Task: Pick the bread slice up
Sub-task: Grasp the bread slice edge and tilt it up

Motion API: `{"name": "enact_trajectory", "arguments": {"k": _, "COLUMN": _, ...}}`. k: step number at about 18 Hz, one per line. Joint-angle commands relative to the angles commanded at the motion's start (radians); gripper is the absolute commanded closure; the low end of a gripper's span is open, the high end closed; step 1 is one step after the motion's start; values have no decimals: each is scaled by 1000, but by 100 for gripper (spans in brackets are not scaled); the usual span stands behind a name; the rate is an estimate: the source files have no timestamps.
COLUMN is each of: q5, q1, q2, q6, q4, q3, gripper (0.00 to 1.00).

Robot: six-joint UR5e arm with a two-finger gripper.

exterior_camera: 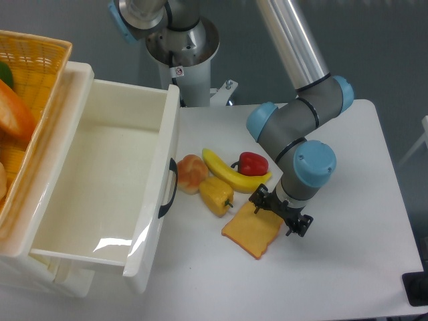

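Note:
The bread slice (251, 232) lies flat on the white table, orange-tan with a darker crust edge, in front of the other toy foods. My gripper (281, 214) points straight down over the slice's far right corner. Its black fingers (299, 226) stand apart on either side of that corner, so it looks open. The fingertips are hidden under the wrist, and I cannot tell if they touch the slice.
A yellow banana (231, 172), a red pepper (253, 162), a yellow bell pepper (215, 195) and a round peach-coloured fruit (192, 172) lie just behind and left of the slice. A large open white drawer (170, 134) stands at left, with a wicker basket (40, 50) to its left.

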Motion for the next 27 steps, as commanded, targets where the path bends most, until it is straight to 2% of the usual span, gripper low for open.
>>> {"name": "enact_trajectory", "arguments": {"k": 2, "q5": 2, "q1": 0, "q2": -2, "q6": 0, "q4": 0, "q3": -3, "gripper": 13}}
{"name": "enact_trajectory", "arguments": {"k": 5, "q5": 2, "q1": -2, "q2": -2, "q6": 0, "q4": -2, "q3": -5, "gripper": 28}}
{"name": "enact_trajectory", "arguments": {"k": 7, "q5": 2, "q1": -2, "q2": 0, "q6": 0, "q4": -2, "q3": -8, "gripper": 45}}
{"name": "enact_trajectory", "arguments": {"k": 10, "q5": 2, "q1": -2, "q2": 0, "q6": 0, "q4": 0, "q3": -8, "gripper": 79}}
{"name": "enact_trajectory", "arguments": {"k": 11, "q5": 2, "q1": -2, "q2": 0, "q6": 0, "q4": -2, "q3": -8, "gripper": 87}}
{"name": "enact_trajectory", "arguments": {"k": 13, "q5": 2, "q1": -2, "q2": 2, "q6": -2, "q4": -2, "q3": -6, "gripper": 98}}
{"name": "enact_trajectory", "arguments": {"k": 19, "q5": -2, "q1": 3, "q2": 8, "q6": -38, "q4": -2, "q3": 11, "gripper": 100}}
{"name": "enact_trajectory", "arguments": {"k": 25, "q5": -2, "q1": 18, "q2": 15, "q6": -87, "q4": -2, "q3": 61, "gripper": 100}}
{"name": "enact_trajectory", "arguments": {"k": 27, "q5": -2, "q1": 37, "q2": 14, "q6": -84, "q4": -3, "q3": 96, "gripper": 100}}
